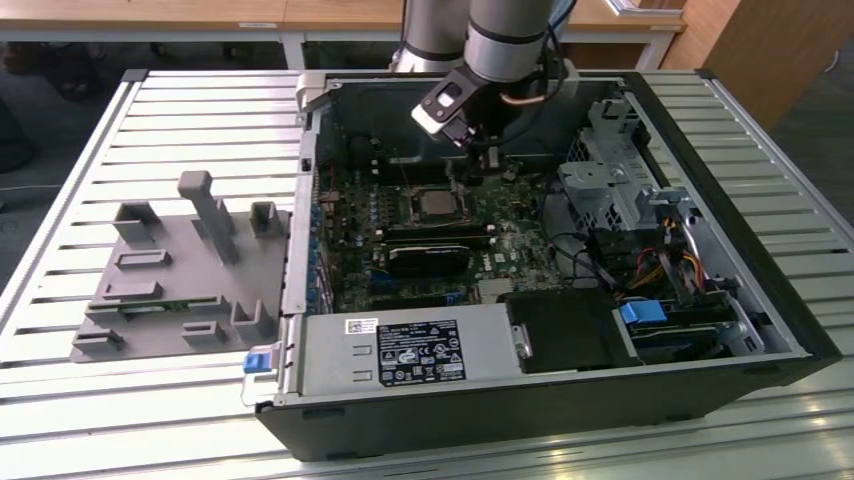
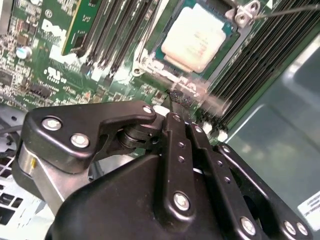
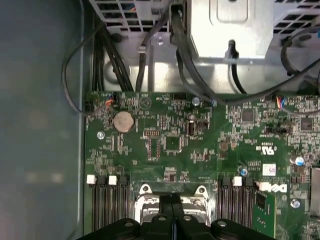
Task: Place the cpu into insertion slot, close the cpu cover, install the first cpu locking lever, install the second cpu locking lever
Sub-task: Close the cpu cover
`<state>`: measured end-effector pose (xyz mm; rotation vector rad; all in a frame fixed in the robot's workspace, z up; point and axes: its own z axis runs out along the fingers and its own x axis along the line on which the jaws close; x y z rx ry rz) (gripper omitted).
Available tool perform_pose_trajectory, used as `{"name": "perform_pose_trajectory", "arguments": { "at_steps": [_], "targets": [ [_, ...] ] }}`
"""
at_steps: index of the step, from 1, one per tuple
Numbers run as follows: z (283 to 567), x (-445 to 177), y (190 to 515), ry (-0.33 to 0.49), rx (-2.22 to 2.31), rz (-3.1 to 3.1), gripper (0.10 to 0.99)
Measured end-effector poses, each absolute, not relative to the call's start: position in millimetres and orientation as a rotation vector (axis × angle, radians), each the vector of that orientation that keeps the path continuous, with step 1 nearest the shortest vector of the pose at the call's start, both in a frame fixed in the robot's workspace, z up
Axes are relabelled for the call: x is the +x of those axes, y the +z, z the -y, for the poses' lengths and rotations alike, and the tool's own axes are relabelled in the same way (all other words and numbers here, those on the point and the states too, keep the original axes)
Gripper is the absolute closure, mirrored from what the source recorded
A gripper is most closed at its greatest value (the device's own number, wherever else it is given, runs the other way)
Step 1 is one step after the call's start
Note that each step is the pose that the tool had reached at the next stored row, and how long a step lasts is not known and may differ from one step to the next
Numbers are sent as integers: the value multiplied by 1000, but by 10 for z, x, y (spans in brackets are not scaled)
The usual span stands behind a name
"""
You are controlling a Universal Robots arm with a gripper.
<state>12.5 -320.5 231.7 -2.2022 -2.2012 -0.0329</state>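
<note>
On the slatted silver metal table (image 1: 200, 100) I have the open black computer case (image 1: 534, 425) lying on its side, and inside it the green circuit board (image 1: 350, 215) faces up towards me. Over the far half of the board, in the exterior view, hangs the grey arm with its black gripper (image 1: 483, 165) pointing straight down. Both wrist views show me the two black fingers (image 2: 176, 150) drawn together with no more than a seam between them, and I see nothing clamped in that seam. What matters to me is the direction from the fingertips. In the second wrist view the small square black insertion slot with its metal rim (image 2: 159, 63) lies just beyond the tips. The flat square cpu with the dull silvery-beige face (image 2: 197, 37) sits level inside it, so by my reading the placing is done. Right at the tips, along the slot's nearer edge, runs a blurred silver metal strip (image 2: 202, 92), its long axis crosswise to the fingers. I cannot tell whether it is a frame plate or a lever, nor whether the tips touch it. At the slot's far corner a thin steel rod (image 2: 285, 9) runs away from a small silver tab (image 2: 245, 12), well apart from the gripper. I take it for a locking lever, but I cannot tell whether it is latched.
</note>
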Motion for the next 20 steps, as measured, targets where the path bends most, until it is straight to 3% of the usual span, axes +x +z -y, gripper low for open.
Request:
{"name": "perform_pose_trajectory", "arguments": {
  "at_steps": [20],
  "targets": [
    [3205,-177,2133,-33,-2202,2201,969]
  ]
}}
